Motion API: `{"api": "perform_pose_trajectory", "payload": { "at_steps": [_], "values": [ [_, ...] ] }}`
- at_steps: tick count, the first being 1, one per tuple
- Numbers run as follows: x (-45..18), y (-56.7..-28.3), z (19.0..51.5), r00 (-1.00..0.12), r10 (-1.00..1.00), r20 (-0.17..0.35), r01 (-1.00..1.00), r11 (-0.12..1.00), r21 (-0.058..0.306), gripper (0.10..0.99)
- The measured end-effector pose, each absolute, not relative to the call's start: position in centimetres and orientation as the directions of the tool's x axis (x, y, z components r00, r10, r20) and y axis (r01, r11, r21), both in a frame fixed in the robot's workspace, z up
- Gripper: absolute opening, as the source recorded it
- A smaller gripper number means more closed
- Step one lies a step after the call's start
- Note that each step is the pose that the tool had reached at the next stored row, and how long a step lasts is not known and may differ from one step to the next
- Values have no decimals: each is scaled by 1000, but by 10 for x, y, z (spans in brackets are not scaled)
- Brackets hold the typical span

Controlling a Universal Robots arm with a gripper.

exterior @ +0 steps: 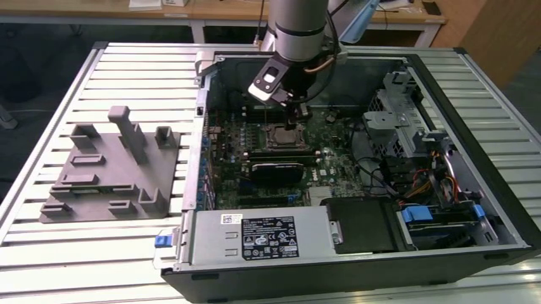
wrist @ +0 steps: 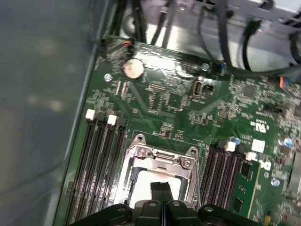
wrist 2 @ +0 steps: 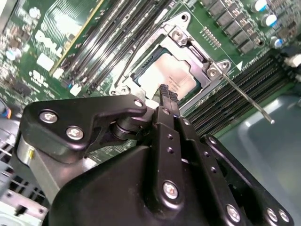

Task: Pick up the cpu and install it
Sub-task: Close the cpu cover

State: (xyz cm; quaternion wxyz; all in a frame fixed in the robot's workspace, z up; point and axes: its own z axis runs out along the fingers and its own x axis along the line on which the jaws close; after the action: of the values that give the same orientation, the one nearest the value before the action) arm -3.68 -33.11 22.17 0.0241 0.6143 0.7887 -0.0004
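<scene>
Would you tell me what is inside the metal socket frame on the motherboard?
The cpu lies flat inside the socket frame, pale top showing. The shut gripper hides one edge; what lies underneath cannot be seen.

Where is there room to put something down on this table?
In the exterior view, the slatted table is bare between the grey fixture and the near edge, and beyond the fixture. Inside the computer case it is crowded. The hand hangs shut over the cpu in its socket, with cables nearby.
</scene>
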Motion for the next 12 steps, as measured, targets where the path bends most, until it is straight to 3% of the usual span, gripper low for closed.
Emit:
{"api": "perform_pose_trajectory", "payload": {
  "at_steps": [12],
  "values": [
    [-37, -331, 221, -447, 894, -38, 893, 448, 29, 106]
  ]
}}
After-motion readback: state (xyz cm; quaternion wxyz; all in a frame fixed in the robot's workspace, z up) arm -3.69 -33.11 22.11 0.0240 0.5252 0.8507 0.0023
